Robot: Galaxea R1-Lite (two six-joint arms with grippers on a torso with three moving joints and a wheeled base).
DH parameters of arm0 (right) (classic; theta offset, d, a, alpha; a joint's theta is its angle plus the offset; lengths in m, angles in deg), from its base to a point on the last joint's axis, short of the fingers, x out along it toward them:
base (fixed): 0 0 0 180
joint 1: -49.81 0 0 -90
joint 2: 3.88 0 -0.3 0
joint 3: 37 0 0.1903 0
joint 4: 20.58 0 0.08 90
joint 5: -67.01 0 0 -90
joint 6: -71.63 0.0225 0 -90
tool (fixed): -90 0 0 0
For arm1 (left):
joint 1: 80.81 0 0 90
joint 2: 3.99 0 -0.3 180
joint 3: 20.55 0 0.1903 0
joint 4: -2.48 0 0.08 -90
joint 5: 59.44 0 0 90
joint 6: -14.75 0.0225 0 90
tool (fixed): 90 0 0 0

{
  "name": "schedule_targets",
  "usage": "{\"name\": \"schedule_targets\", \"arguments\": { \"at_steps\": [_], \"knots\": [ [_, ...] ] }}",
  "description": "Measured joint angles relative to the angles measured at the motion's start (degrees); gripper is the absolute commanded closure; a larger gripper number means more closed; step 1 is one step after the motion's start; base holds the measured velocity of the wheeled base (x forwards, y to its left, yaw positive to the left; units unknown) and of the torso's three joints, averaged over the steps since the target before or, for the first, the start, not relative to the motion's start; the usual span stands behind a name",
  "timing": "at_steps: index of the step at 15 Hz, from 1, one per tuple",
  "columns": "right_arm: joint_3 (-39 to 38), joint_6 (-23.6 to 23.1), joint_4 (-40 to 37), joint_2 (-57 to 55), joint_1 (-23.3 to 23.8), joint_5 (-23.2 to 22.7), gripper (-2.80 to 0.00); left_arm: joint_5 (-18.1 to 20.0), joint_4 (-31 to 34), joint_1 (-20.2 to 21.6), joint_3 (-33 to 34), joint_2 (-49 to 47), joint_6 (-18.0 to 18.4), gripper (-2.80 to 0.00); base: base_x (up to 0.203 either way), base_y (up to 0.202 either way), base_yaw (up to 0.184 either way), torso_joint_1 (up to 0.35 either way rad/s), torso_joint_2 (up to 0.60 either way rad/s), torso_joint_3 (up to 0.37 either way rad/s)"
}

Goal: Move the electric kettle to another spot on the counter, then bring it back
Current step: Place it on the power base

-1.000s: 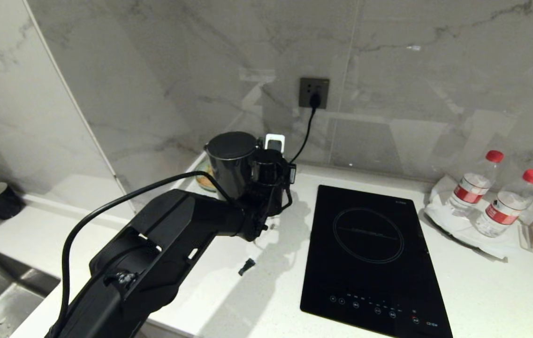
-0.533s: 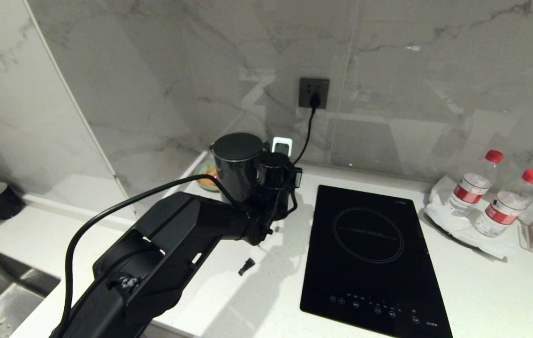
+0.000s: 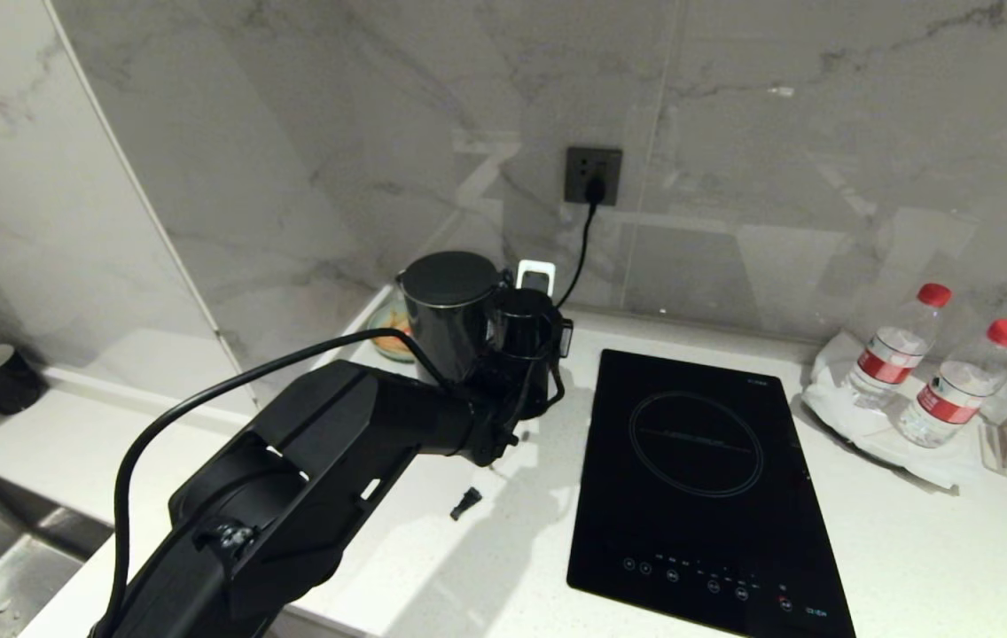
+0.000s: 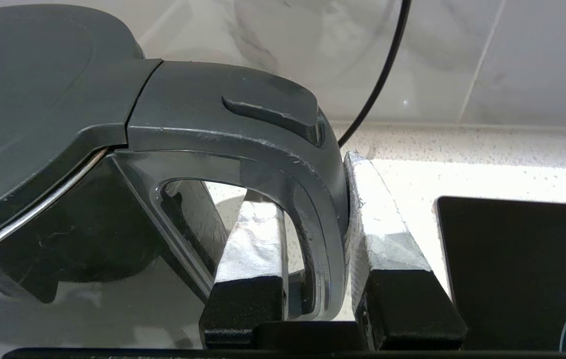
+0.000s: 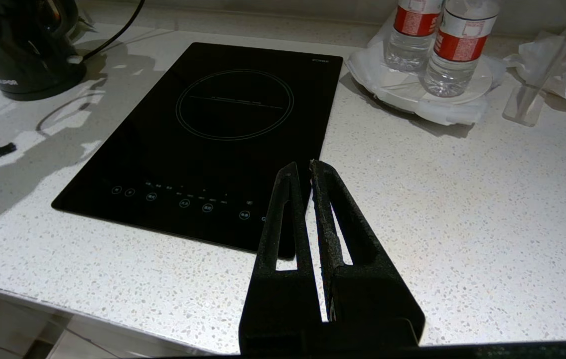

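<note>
**Left hand on kettle handle, back corner of counter**

The electric kettle (image 3: 448, 306) stands upright on the counter (image 3: 911, 549), back near the wall, just left of the black hob (image 3: 698, 487), under the wall socket (image 3: 593, 175). The left hand (image 4: 318, 259) straddles the loop handle (image 4: 313, 199): one padded finger inside the loop, the other outside, both at or nearly on the handle's upright part. Grasping the handle, though the hold looks loose rather than tight. The right hand (image 5: 305, 172) hangs idle over the counter's front edge, fingers pressed together, empty.

Handling, judged: rigid plastic-and-metal body, glossy and slick, so the tapering wall is a poor place to pinch. The handle is the right spot, on its upright part. The kettle is tall and possibly holds water, so likely top-heavy and inclined to swing about a narrow grip; keep it upright. The cord (image 3: 576, 257) runs close by and could snag.
</note>
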State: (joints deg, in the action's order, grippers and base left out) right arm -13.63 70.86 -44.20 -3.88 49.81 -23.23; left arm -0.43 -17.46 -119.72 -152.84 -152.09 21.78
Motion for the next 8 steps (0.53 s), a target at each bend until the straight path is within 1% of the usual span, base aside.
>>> {"name": "schedule_targets", "arguments": {
  "at_steps": [2,5,8],
  "knots": [
    [0.0,0.01,-0.01,0.0,0.0,0.02,0.0,-0.87,-0.16,-0.44,0.25,0.32,0.04,-2.8,0.0,0.0,0.0,0.0,0.0,0.0],
    [0.0,0.0,-0.02,0.0,0.0,0.0,0.0,-0.97,-0.18,-1.02,0.3,0.49,-0.16,-2.8,0.0,0.0,0.0,0.0,0.0,0.0],
    [0.0,0.02,0.0,0.0,0.0,0.02,0.0,-1.06,-0.2,-1.7,1.54,0.85,-1.48,-2.8,0.0,0.0,0.0,0.0,0.0,0.0]
  ]
}}
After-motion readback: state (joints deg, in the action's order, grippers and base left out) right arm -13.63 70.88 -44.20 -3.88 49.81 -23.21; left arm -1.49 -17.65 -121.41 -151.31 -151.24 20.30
